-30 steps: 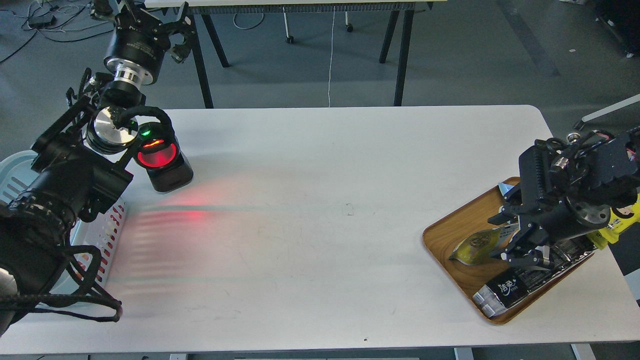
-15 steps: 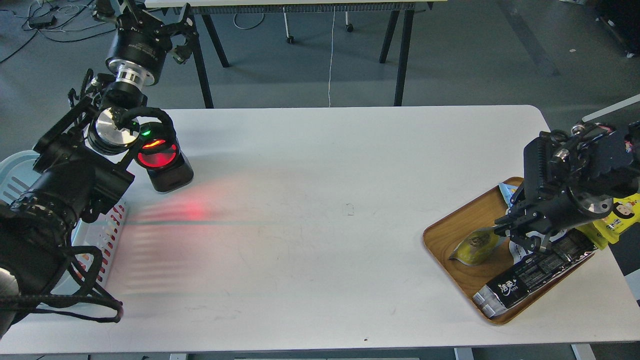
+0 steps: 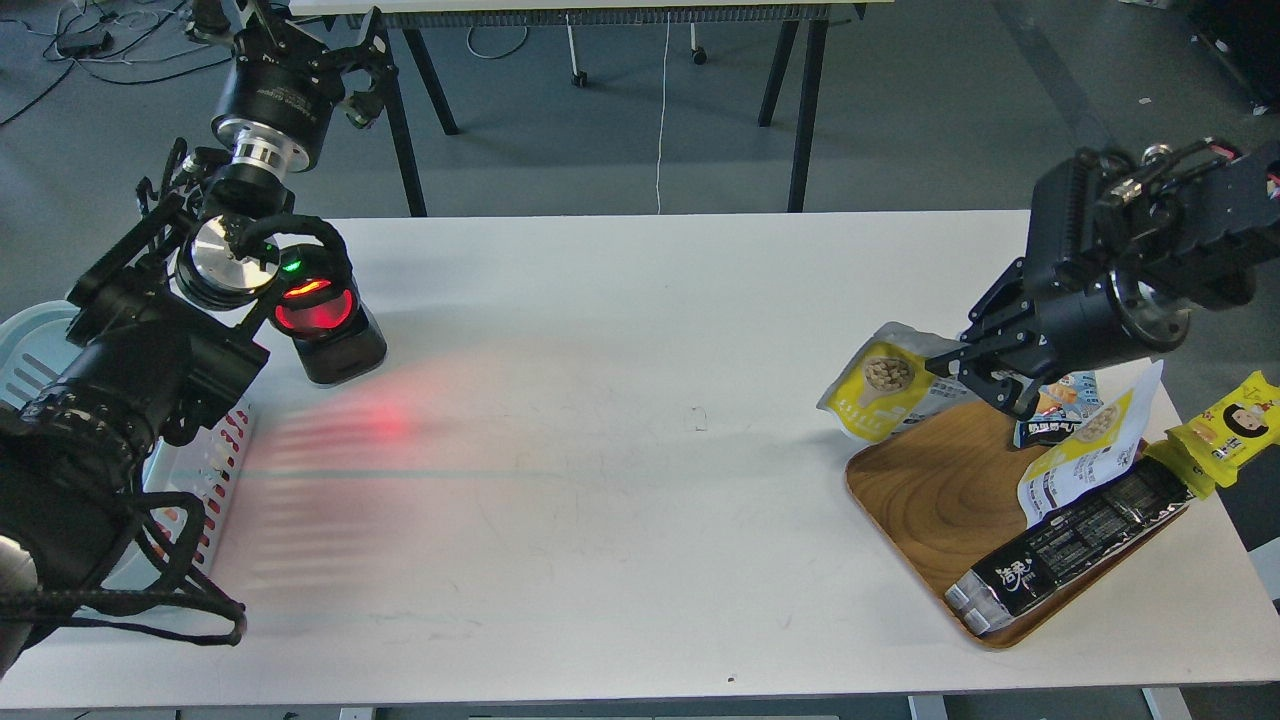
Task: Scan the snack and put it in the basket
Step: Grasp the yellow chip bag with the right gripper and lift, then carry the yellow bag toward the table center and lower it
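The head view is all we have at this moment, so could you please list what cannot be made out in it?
- Pale blue basket: mostly hidden by the left arm and cut by the left edge; contents unseen.
- Left claw: far, dark, partly cut by the top edge; open or shut unclear.
- Snack in the right claw: its right end is covered by the fingers.
- Small blue packet on the wooden tray: half hidden, print unreadable.

grey floor (image 3: 900, 110), white table (image 3: 620, 330), black-legged table (image 3: 800, 110) behind, loose cables (image 3: 90, 50)
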